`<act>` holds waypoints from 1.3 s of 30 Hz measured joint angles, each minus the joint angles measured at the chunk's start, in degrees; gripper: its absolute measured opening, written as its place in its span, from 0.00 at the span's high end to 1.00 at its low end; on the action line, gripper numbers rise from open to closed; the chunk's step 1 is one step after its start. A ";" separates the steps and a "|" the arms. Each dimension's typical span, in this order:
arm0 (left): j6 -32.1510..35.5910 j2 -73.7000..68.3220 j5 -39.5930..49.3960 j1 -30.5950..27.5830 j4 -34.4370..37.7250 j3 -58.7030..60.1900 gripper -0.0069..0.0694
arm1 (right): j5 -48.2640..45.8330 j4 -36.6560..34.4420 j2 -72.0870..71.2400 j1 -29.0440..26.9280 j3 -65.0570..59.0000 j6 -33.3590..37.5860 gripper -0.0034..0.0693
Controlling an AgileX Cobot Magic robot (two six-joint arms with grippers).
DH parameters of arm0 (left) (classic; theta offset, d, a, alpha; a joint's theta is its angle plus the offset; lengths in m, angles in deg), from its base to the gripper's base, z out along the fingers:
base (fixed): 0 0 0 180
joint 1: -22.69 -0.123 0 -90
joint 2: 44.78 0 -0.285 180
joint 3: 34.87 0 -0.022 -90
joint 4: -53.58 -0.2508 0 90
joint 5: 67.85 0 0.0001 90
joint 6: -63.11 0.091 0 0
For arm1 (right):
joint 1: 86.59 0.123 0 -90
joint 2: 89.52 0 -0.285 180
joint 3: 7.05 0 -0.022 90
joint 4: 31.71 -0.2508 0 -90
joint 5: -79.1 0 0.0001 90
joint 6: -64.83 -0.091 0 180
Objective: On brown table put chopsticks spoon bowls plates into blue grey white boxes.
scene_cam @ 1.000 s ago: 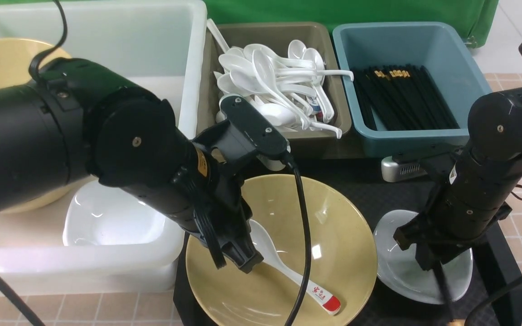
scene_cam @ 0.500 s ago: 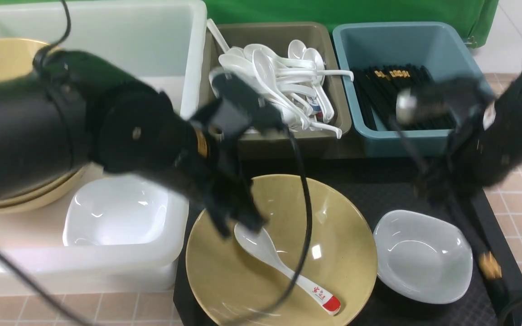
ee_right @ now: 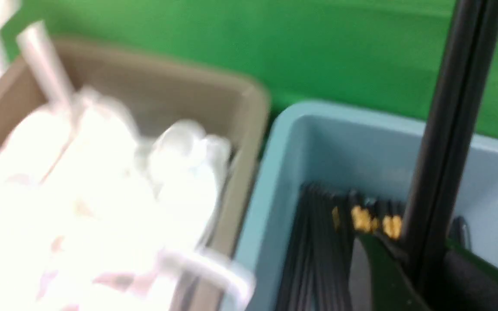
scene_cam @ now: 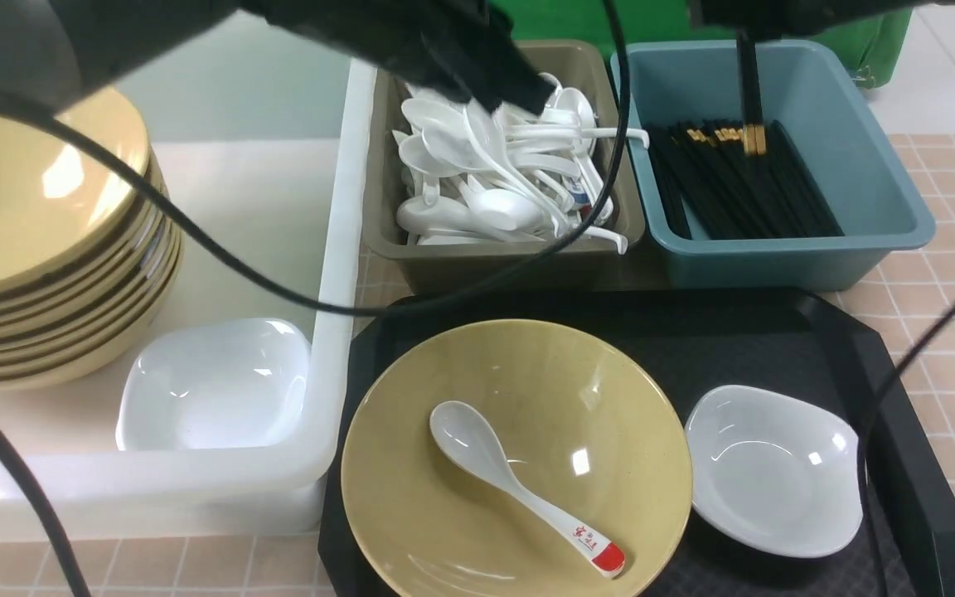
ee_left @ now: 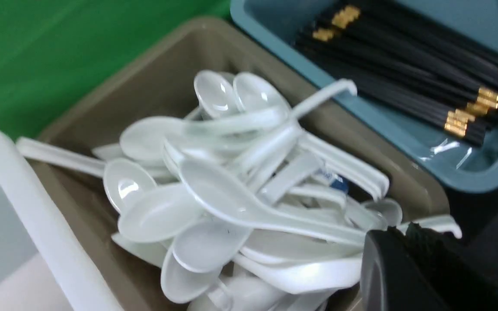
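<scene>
Now your right gripper (ee_right: 424,276) squeezes the chopsticks (scene_cam: 749,99) upright above the blue box (scene_cam: 776,261) so they can fall straight in, and your left gripper (scene_cam: 519,79) is shut.

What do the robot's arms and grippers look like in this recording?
The black left arm and black right arm are blurred. A thin black cable trails from the left, another cable from the right. Jaws black; no markings legible.

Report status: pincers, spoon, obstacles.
Right pincer shut on chopsticks above blue box. Left pincer over grey box, shut and empty. Spoon in bowl, unobstructed.
</scene>
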 joint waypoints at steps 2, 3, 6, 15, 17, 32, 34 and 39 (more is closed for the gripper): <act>0.05 0.13 1.08 0.00 0.00 -0.07 0.91 | -0.34 0.07 3.28 -1.20 2.84 -0.60 0.74; 0.05 0.13 1.28 0.00 0.00 -0.07 0.91 | -0.43 0.07 4.07 -1.32 3.17 -0.69 0.74; 0.05 0.23 5.18 0.00 -0.05 -0.12 0.91 | -4.79 0.11 10.04 -3.04 8.08 -1.46 0.70; 0.17 2.43 15.16 -0.64 -1.14 0.80 0.91 | -25.66 0.06 12.43 -2.89 14.92 4.75 0.33; 0.17 3.66 15.44 -0.98 -1.14 1.84 0.91 | -29.90 0.06 12.09 -2.45 15.85 7.75 0.31; -2.43 32.07 11.89 -7.46 -0.09 35.82 0.91 | -42.33 -12.48 -3.93 14.78 1.58 26.34 0.29; -2.50 36.33 10.27 -7.65 -0.09 40.35 0.91 | -42.40 -13.48 -5.83 19.36 -3.33 27.13 0.29; -2.50 39.50 4.68 -7.65 0.14 45.59 0.91 | -42.22 -13.60 -5.99 27.37 -11.63 27.13 0.29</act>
